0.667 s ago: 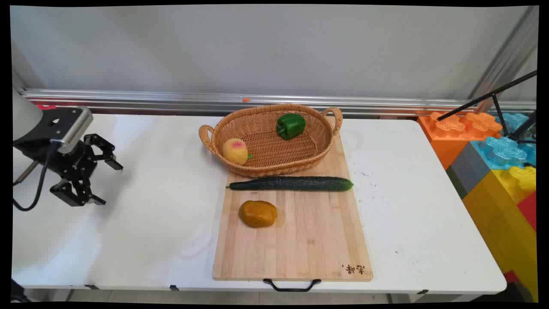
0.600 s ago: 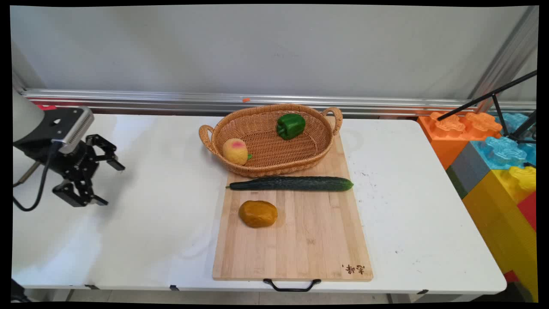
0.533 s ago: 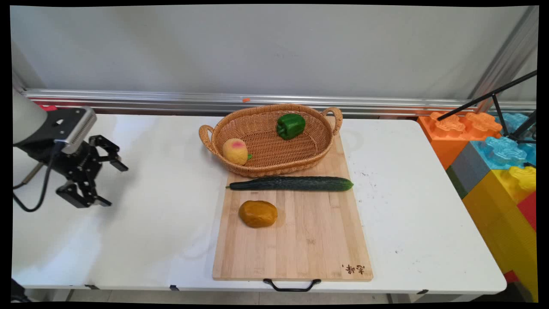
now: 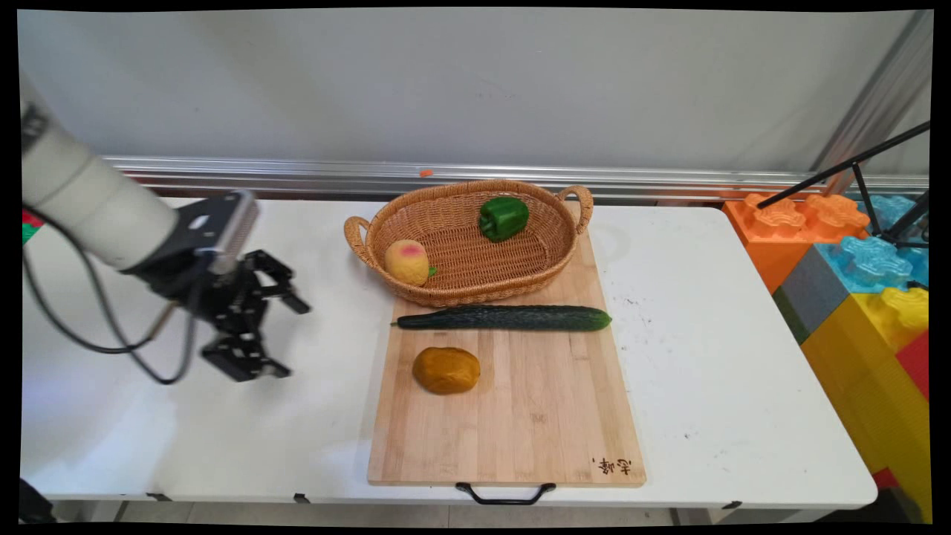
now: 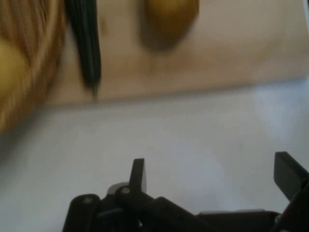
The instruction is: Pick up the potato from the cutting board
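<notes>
My gripper (image 4: 290, 338) hangs open over the bare white table, left of a wooden cutting board (image 4: 535, 423), and holds nothing. On the board lie a brown potato (image 4: 446, 370) and a long dark cucumber (image 4: 505, 318). Behind them a wicker basket (image 4: 535, 279) holds a green pepper (image 4: 503, 218) and a yellow-pink peach (image 4: 407, 261). In the hand view my gripper (image 5: 212, 174) faces the board (image 5: 231, 63). The cucumber's tip (image 5: 86, 48), the potato (image 5: 171, 19) and the basket (image 5: 34, 67) sit along the top.
Big toy blocks in orange (image 4: 780, 230), blue (image 4: 869, 264) and yellow (image 4: 869, 371) stand off the table's right end. A black tripod leg (image 4: 847, 167) slants above them. A metal rail (image 4: 446, 178) runs along the wall behind the table.
My arm has swung right across the table, bringing the open gripper much closer to the cutting board's left edge. Nothing on the board or in the basket has moved.
</notes>
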`<state>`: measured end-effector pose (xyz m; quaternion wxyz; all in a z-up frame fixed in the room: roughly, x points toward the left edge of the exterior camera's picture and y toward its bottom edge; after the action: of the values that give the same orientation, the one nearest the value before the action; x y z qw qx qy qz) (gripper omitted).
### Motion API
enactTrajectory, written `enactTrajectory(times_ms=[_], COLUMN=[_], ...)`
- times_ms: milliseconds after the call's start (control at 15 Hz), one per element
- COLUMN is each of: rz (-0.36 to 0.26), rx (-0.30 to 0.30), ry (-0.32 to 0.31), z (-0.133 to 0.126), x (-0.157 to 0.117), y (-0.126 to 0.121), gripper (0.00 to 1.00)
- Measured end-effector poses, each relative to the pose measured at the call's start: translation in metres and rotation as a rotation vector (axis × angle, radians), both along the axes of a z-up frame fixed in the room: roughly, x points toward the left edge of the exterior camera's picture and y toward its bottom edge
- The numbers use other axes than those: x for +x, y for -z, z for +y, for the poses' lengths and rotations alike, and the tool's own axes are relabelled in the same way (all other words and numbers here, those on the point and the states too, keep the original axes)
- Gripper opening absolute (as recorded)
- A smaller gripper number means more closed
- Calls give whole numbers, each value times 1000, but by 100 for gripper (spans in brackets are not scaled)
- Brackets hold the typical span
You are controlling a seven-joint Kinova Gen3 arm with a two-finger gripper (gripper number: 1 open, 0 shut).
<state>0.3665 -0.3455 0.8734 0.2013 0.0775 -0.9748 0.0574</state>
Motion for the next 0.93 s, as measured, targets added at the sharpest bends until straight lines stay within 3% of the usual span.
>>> enactTrajectory(times_ms=[267,467,933], rz=[26,43,68], rx=[-37,-66,-48], ry=[23,50,56], z=[-14,-26,-48], x=[-54,-79,-103], y=[-3,7,60], gripper=[100,100,100])
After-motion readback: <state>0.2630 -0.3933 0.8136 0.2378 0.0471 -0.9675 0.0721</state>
